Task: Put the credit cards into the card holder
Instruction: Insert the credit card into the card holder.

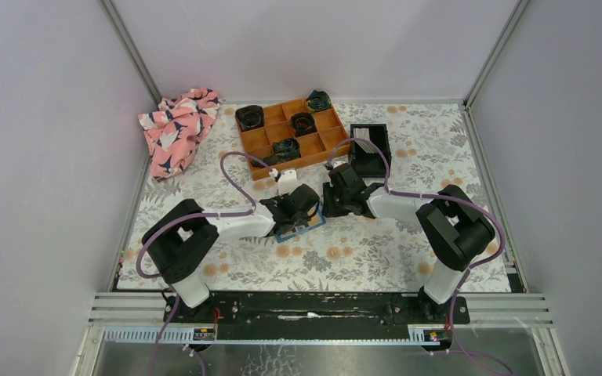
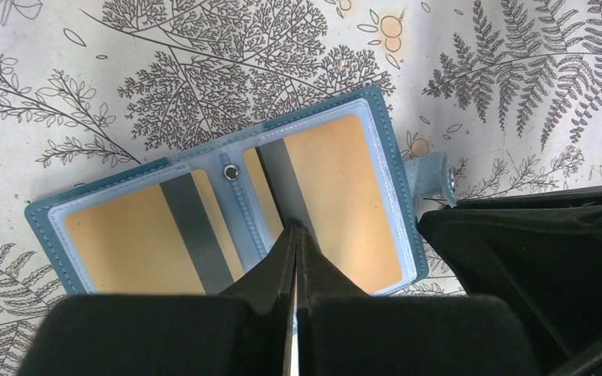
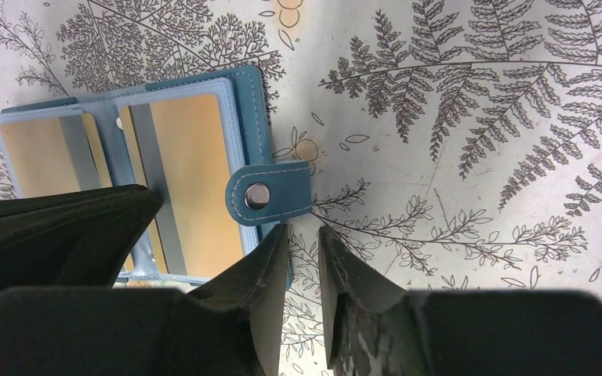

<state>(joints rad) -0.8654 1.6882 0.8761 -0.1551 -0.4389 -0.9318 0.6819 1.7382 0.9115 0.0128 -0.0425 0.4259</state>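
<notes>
Where card holder (image 2: 337, 188) lies open: stitched teal rim, rectangular.

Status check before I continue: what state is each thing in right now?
card holder: open, lying flat, pockets up.
snap tab: unfastened, sticking out sideways.
credit cards: in the holder's pockets.
left gripper: shut, tips at the holder's inner page.
right gripper: mostly shut, empty, beside the snap tab.
patterned cloth: crumpled.
orange tray: some compartments filled, others bare.
</notes>
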